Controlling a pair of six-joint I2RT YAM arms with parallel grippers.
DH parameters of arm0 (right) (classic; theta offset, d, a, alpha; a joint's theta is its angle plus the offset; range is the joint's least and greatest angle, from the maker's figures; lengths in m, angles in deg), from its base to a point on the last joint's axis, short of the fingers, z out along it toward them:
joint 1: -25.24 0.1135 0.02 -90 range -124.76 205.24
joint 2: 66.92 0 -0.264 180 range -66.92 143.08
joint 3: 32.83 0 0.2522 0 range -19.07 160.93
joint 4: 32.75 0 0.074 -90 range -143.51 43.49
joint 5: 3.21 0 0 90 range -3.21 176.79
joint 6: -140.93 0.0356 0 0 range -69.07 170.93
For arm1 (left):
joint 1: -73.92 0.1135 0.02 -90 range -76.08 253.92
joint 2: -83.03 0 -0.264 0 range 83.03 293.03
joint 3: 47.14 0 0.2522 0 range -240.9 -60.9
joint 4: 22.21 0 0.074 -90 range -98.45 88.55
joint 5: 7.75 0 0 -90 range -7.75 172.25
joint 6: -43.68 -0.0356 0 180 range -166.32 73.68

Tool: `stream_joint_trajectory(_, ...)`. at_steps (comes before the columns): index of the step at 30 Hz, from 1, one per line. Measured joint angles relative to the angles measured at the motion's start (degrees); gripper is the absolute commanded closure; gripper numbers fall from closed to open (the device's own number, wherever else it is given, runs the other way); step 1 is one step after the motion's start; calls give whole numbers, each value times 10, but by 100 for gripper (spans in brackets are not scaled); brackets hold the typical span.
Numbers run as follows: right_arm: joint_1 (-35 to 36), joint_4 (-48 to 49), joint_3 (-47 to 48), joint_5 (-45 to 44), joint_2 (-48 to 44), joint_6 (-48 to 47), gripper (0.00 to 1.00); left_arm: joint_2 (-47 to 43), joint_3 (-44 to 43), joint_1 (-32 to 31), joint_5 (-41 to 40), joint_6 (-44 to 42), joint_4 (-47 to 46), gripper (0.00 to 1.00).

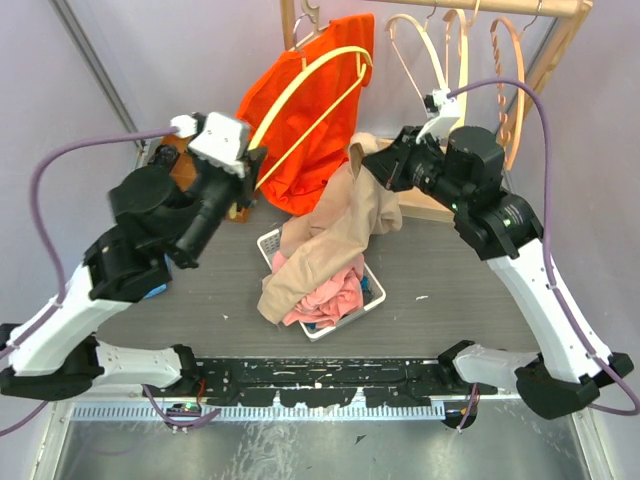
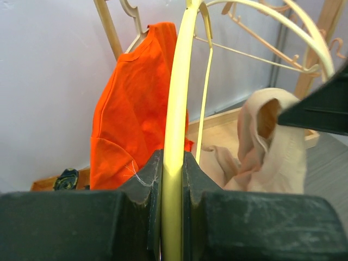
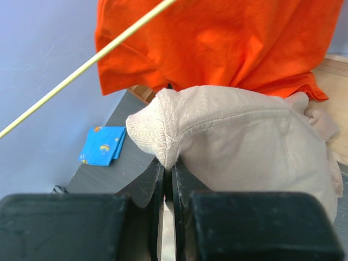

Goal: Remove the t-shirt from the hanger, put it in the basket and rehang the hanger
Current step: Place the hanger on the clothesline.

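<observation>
Left jaws clamp the yellow hanger [image 2: 176,109]; right jaws pinch the beige t-shirt [image 3: 239,136], apparently clear of it; next, lower and release.

Beige t-shirt [image 1: 335,235]; yellow hanger [image 2: 174,109]; orange shirt [image 1: 300,170]; blue patt. cloth [image 3: 102,145].

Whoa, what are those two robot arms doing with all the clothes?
The left gripper is clamped on a yellow hanger, holding it in front of an orange shirt that hangs on the rack. The right gripper pinches the edge of a beige t-shirt, which droops toward a white basket of clothes. The hanger looks bare, so the beige shirt seems to be off it already.
</observation>
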State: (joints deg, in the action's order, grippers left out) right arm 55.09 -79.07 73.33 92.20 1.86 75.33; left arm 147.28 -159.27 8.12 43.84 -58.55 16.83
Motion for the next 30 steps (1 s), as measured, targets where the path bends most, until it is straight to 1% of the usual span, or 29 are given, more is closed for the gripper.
stream_joint_trajectory(4,2,0,-26,20,-42,-7,99,57,-29,18,-10,-6,-6,100)
stream_joint_trajectory(10,2,-4,-28,16,-80,-23,99,141,-100,59,-12,0,-15,100)
stream_joint_trajectory(18,2,-27,-28,7,-89,-37,99,240,-170,110,40,16,-24,100)
stream_joint_trajectory(23,2,-31,-28,6,-92,-37,100,288,-206,132,75,24,-26,100)
stream_joint_trajectory(30,2,-32,-28,5,-101,-38,99,344,-266,154,100,31,-29,100)
